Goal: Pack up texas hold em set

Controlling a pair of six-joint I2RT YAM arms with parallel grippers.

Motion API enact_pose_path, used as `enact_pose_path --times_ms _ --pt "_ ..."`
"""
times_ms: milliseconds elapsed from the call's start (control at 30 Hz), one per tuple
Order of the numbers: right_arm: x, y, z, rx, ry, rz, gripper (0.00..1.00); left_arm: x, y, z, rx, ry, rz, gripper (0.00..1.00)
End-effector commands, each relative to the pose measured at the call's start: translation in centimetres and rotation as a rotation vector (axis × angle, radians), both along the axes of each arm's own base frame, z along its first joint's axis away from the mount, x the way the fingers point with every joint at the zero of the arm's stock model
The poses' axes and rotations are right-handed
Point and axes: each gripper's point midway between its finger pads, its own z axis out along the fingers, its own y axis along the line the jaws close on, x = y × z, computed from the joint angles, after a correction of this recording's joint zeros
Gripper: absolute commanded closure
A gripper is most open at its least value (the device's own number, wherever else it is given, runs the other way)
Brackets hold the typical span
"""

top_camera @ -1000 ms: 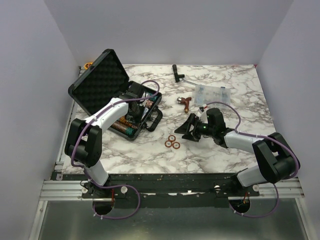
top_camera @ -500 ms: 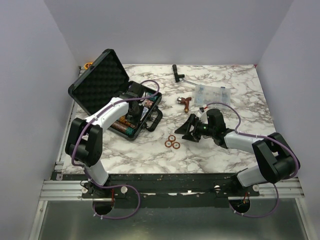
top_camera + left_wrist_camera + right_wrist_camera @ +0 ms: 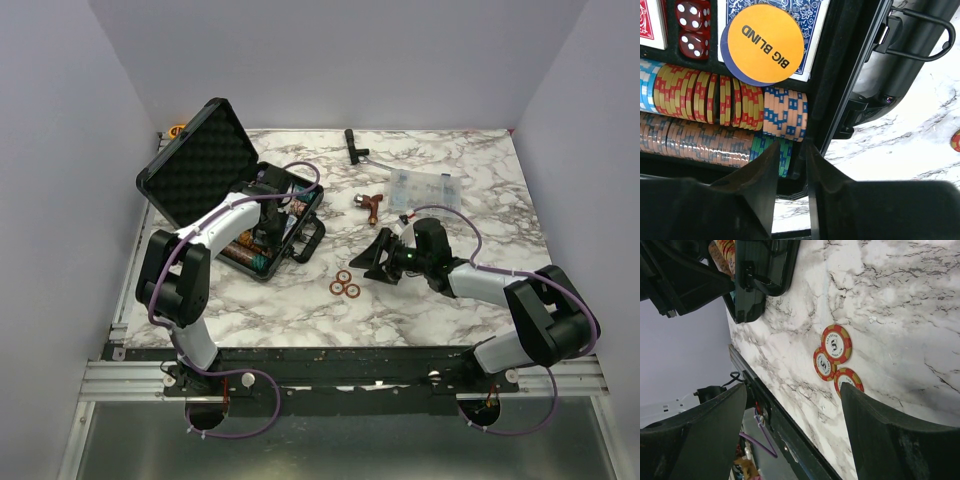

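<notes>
Both the left arm and right arm have white links, bulky black joints, and purple cables trailing behind matte black wedge-shaped fingers.

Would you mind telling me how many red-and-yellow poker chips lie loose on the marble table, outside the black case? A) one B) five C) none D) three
D: the right wrist view shows three red-and-yellow chips lying close together on the marble table, and the top view shows the same small cluster.
</notes>
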Motion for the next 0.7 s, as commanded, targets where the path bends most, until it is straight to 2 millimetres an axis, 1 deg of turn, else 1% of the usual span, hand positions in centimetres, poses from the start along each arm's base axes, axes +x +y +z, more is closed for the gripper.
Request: enact_pose_path --times_ms 0,133,200,333,400,467,533,567,600,667 --pt "-0.3 0.2 0.0 0.014 -0.005 0.012 0.22 0.7 0.1 1.6 0.006 -0.053 0.018 0.69" --pt "-0.4 0.0 -0.1 0.004 -0.009 0.011 0.22 0.6 -0.3 2.7 -0.024 -0.075 0.015 0.64" --pt "-0.4 -0.2 -0.3 -0.023 -0.012 0.011 0.22 0.5 -0.4 3.6 -0.046 -0.1 0.014 0.59" --pt "-0.5 -1.3 -1.4 -0.129 -0.012 0.015 0.21 -0.1 -1.1 6.3 -0.138 -0.18 0.015 0.47" --pt "-0.5 -1.8 -2.0 -0.191 -0.016 0.02 0.21 -1.1 -2.4 7.3 -0.241 -0.192 0.004 0.42" --pt "-0.6 -2.3 -2.6 -0.282 -0.035 0.031 0.21 -2.3 -4.1 8.0 -0.364 -0.184 -0.002 0.4" --pt "-0.5 -3.0 -3.0 -0.41 -0.064 0.03 0.2 -3.4 -5.6 8.5 -0.486 -0.17 0.006 0.39" --pt "-0.5 -3.1 -3.0 -0.463 -0.074 0.037 0.2 -3.8 -6.3 8.7 -0.538 -0.168 0.013 0.39" --pt "-0.6 -3.2 -3.0 -0.519 -0.092 0.042 0.19 -4.2 -6.7 9.1 -0.581 -0.171 0.012 0.38" --pt "-0.7 -3.2 -2.8 -0.606 -0.102 0.058 0.17 -4.4 -6.9 10.2 -0.617 -0.198 0.018 0.37"
